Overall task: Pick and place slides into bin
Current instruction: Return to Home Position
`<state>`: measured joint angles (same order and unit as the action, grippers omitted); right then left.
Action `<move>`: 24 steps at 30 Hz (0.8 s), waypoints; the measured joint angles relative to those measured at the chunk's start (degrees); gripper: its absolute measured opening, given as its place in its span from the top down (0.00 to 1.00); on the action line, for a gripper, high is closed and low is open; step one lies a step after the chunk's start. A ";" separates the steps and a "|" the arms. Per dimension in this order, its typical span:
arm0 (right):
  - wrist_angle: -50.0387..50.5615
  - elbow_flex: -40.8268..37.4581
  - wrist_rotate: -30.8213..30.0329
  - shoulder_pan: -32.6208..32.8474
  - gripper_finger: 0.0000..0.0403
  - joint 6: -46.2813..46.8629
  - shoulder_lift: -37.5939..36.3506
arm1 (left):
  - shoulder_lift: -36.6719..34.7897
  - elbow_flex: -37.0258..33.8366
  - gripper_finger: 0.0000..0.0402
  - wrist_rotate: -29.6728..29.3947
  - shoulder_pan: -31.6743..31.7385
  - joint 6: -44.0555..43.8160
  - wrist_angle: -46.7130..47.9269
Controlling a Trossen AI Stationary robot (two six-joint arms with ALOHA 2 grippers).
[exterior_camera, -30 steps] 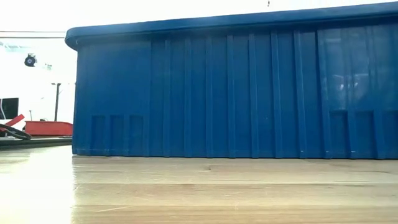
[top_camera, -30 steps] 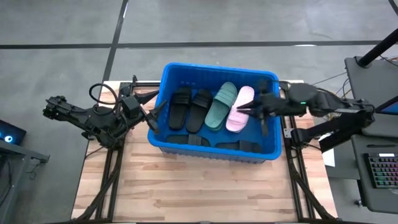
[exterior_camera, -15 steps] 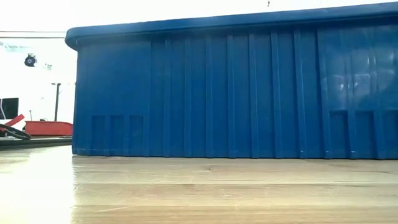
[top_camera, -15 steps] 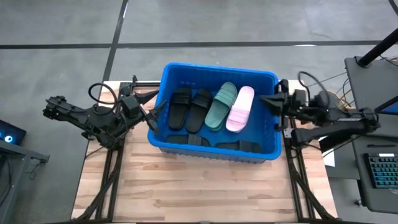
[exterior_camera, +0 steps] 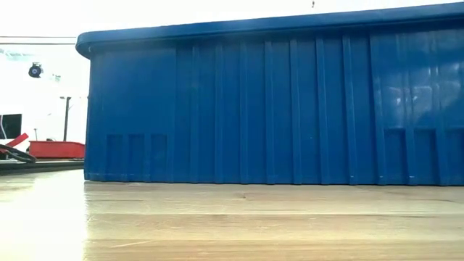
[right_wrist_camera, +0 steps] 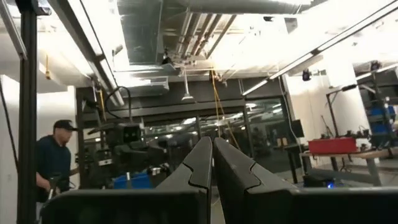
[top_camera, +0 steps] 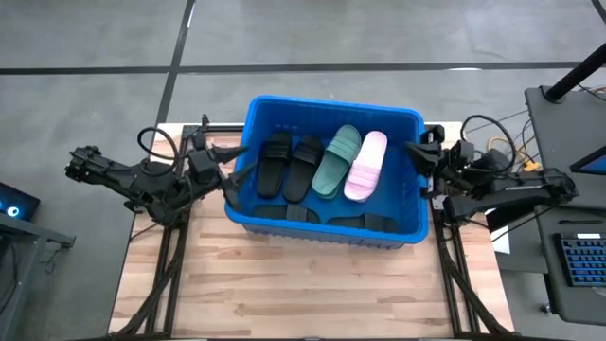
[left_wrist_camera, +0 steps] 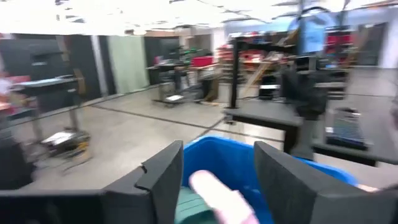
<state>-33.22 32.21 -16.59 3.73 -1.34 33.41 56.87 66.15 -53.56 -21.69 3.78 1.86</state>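
All slides inside the bin (top_camera: 331, 103), toward the far edge of the bench (top_camera: 312, 284): pink slide (top_camera: 365, 166), green slide (top_camera: 336, 161) and two black slides (top_camera: 290, 166) side by side, more black ones along the near wall. Being foam, probably light, soft and springy; best pinched across the wide strap band. Beside the bin's left wall, left gripper (top_camera: 232, 172) about half open. Outside the right rim, right gripper (top_camera: 415, 150) pressed closed and empty, pulled back from over the pink slide a second ago.

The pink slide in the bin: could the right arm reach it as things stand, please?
Probably yes. The pink slide lies uncovered nearest the right wall of the bin, and the right arm sits just outside that wall, jaws shut.
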 joint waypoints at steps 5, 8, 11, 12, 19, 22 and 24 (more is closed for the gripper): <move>0.48 -0.69 -0.48 0.00 0.98 0.23 -3.97 | 0.03 0.00 0.71 3.01 0.00 -0.07 -0.16; 4.09 -0.83 -1.91 0.00 0.98 -0.15 -7.68 | 0.03 0.00 0.84 7.08 0.00 -0.16 -0.31; 10.83 -0.83 -1.67 0.00 0.98 0.40 -11.30 | 0.08 0.00 0.97 10.11 -0.02 0.00 -1.32; 12.99 -0.84 -1.28 0.00 0.98 1.25 -12.39 | 0.05 0.00 0.98 11.02 0.00 0.01 -1.74; 20.09 -0.90 -1.06 0.00 0.98 0.08 -19.85 | -0.01 0.00 0.99 12.13 1.18 5.30 -8.94; 20.05 -0.90 -1.02 0.00 0.98 -0.58 -22.30 | 0.04 0.00 1.00 15.19 2.67 10.00 -13.41; 20.42 -0.88 -1.02 0.00 0.98 -0.40 -23.56 | 0.10 0.00 1.00 19.76 4.49 10.22 -15.57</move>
<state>-12.80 31.33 -17.61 3.73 -1.74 9.85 56.97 66.15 -33.80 -17.20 14.00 -13.71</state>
